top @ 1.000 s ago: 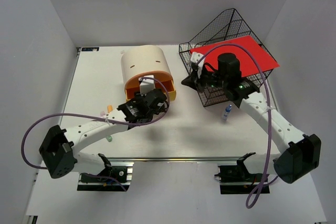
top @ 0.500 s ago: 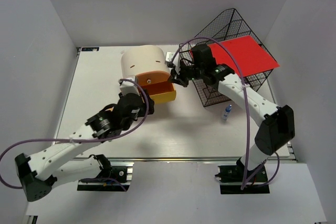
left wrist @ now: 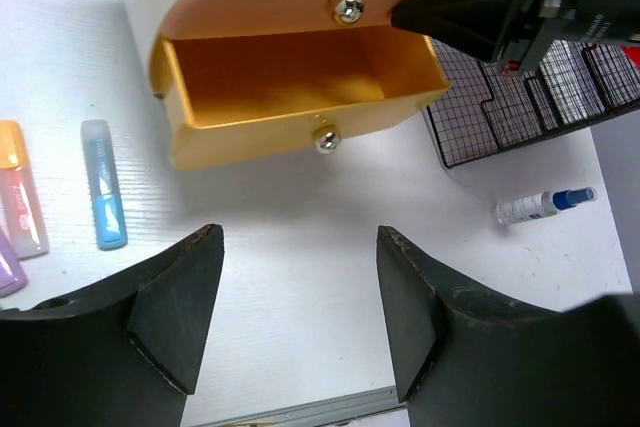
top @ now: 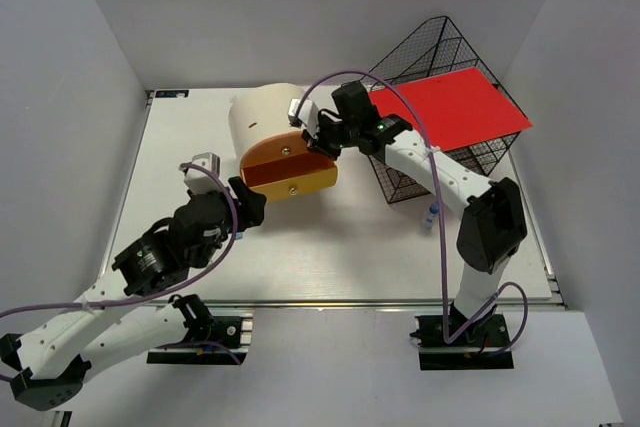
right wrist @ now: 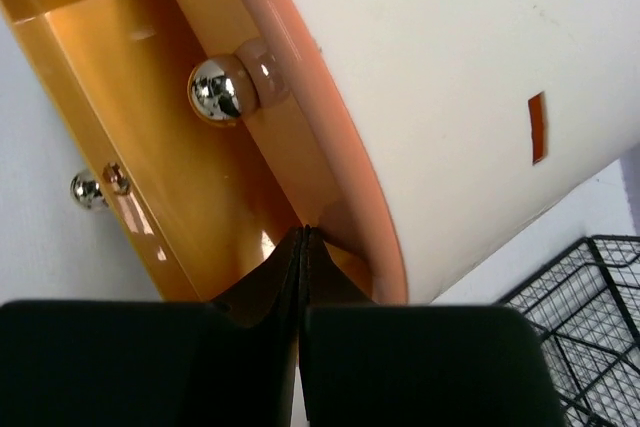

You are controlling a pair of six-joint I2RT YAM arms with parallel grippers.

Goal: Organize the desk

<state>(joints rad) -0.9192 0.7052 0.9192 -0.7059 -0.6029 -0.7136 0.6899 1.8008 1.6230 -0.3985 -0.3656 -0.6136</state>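
The desk (top: 330,257) is a white tabletop with a silver rail (top: 350,300) along its near edge. On it stands a cream drawer box (top: 262,115) with its orange drawer (top: 290,177) pulled out; the drawer (left wrist: 290,87) looks empty. My left gripper (left wrist: 298,239) hangs open above bare desk in front of the drawer, holding nothing. My right gripper (right wrist: 303,235) is shut on nothing, its tips against the box's orange front (right wrist: 300,117), just above the open drawer. From above, the right gripper (top: 318,143) sits at the right end of that front.
Several markers lie left of the drawer, a blue one (left wrist: 103,184) and an orange-pink one (left wrist: 20,197) among them. A small spray bottle (top: 432,214) lies right of the middle. A black wire rack (top: 420,162) with a red sheet (top: 455,107) stands at the back right. White walls enclose the desk.
My left gripper has drawn back from the drawer up and to the left. My right gripper has swung left from the wire rack to the box's front. The drawer now stands farther out.
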